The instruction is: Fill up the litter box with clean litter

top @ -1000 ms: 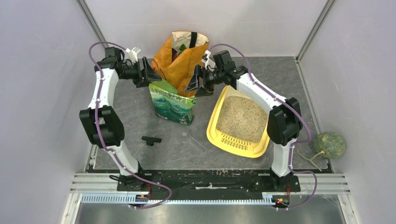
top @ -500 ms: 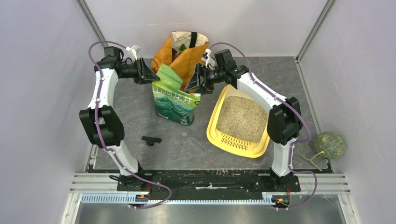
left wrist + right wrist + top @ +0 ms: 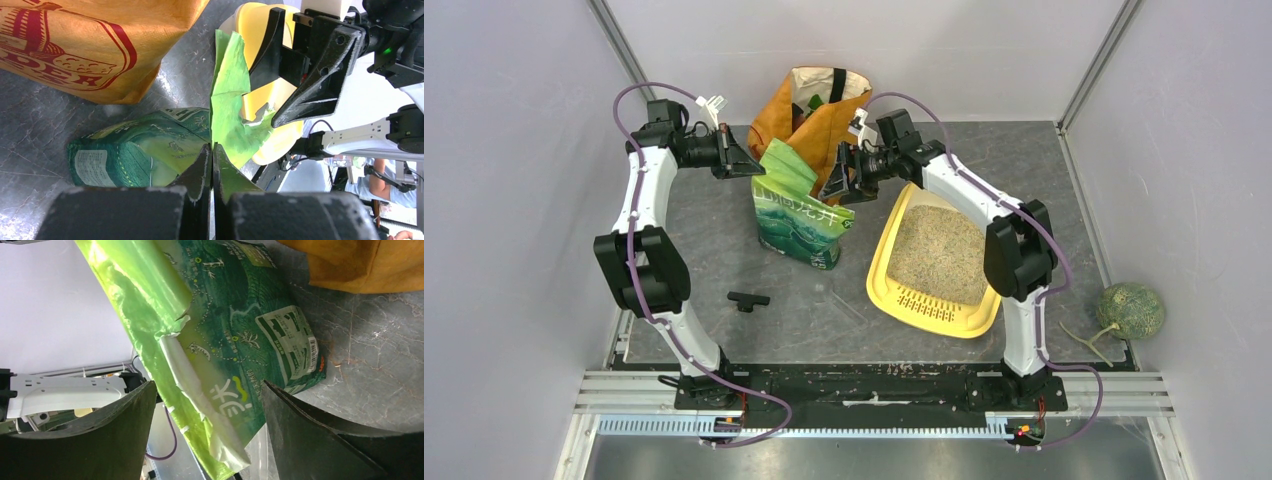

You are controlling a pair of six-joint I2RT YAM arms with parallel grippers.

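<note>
The yellow litter box (image 3: pixel 882 285) lies right of centre, its floor covered with beige litter (image 3: pixel 942 252). The green litter bag (image 3: pixel 799 215) stands upright just left of it, its light green top flap raised. At that flap's left edge my left gripper (image 3: pixel 752 165) is shut, with the thin film (image 3: pixel 227 100) coming out from between the pressed fingertips (image 3: pixel 211 150). My right gripper (image 3: pixel 839 185) is open at the bag's right side. The bag's torn top edge (image 3: pixel 200 390) hangs between its spread fingers (image 3: pixel 125 425), untouched. Part of the box (image 3: pixel 250 22) shows behind that gripper.
An orange shopping bag (image 3: pixel 809 120) stands right behind the green bag, against the back wall. A small black T-shaped piece (image 3: pixel 747 299) lies on the grey table in front of the left arm. A melon (image 3: pixel 1130 309) sits at the far right edge.
The green bag's folded top has come up and now stands raised. My left gripper has gone from open to shut on its edge. The right gripper shifted slightly left, still open.
</note>
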